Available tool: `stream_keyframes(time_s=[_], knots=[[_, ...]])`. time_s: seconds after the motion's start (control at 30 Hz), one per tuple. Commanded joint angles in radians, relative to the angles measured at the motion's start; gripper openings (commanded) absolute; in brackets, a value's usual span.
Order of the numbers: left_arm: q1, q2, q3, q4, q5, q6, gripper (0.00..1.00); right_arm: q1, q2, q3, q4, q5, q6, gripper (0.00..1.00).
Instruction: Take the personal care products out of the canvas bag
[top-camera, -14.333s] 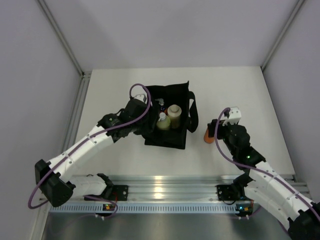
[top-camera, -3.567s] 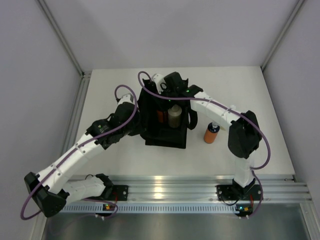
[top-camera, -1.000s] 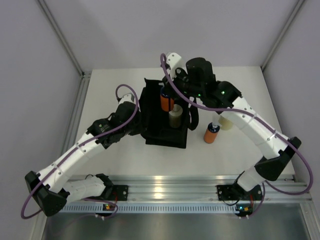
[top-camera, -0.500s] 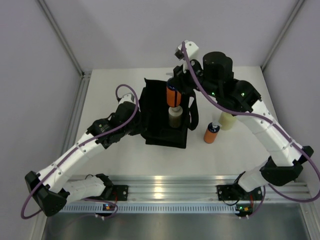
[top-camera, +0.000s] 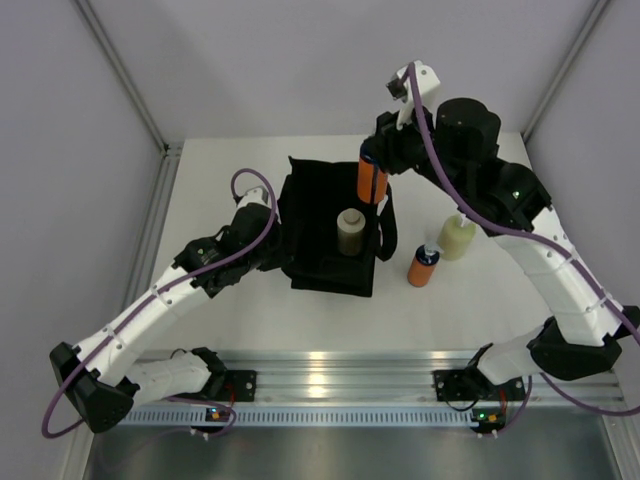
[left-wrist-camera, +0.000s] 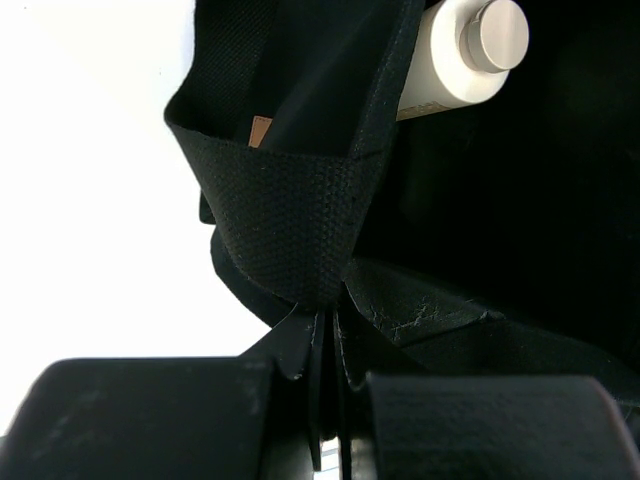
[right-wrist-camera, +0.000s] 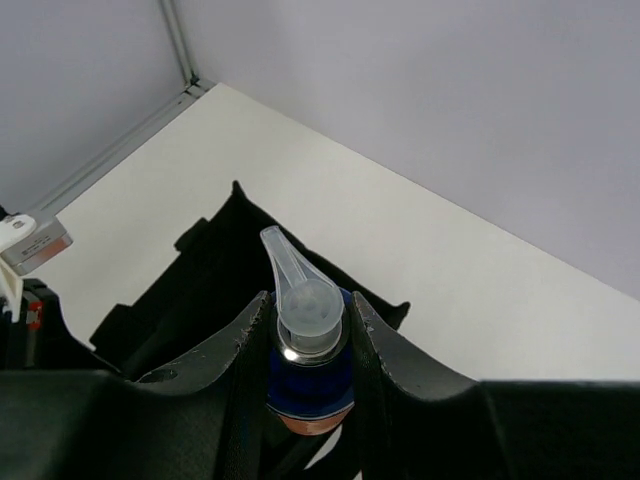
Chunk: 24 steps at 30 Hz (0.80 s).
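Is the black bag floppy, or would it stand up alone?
Probably floppy: the canvas bag creases where the left gripper pinches its rim. Its strap handle hangs loose beside it, so likely soft throughout.

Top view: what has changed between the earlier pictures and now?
The right gripper released the first orange bottle on the table, reached into the bag, grasped the second orange bottle and lifted it out, up and rightward. The yellow-green bottle went from bag to table. Unchanged: left gripper pinching the bag's rim, beige bottle inside.
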Motion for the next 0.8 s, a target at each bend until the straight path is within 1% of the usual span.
stream_keyframes(time_s=[0.0,0.23,0.5,0.6,0.77], knots=[[0.0,-0.012,-0.006,0.029,0.004,-0.01,0.0,-0.05,-0.066,0.075,0.098,0.067,0.06,0.0],[0.0,-0.02,-0.018,0.028,0.01,-0.013,0.0,-0.172,-0.094,0.045,0.095,0.02,0.107,0.0],[0.0,-0.024,-0.026,0.028,0.013,-0.013,0.0,-0.313,-0.109,-0.037,0.1,-0.002,0.101,0.0],[0.0,-0.023,-0.026,0.029,0.014,-0.01,0.0,-0.346,-0.114,-0.073,0.113,-0.003,0.089,0.0],[0.0,-0.02,-0.025,0.028,0.013,-0.008,0.0,-0.402,-0.138,-0.194,0.185,-0.037,0.087,0.0]])
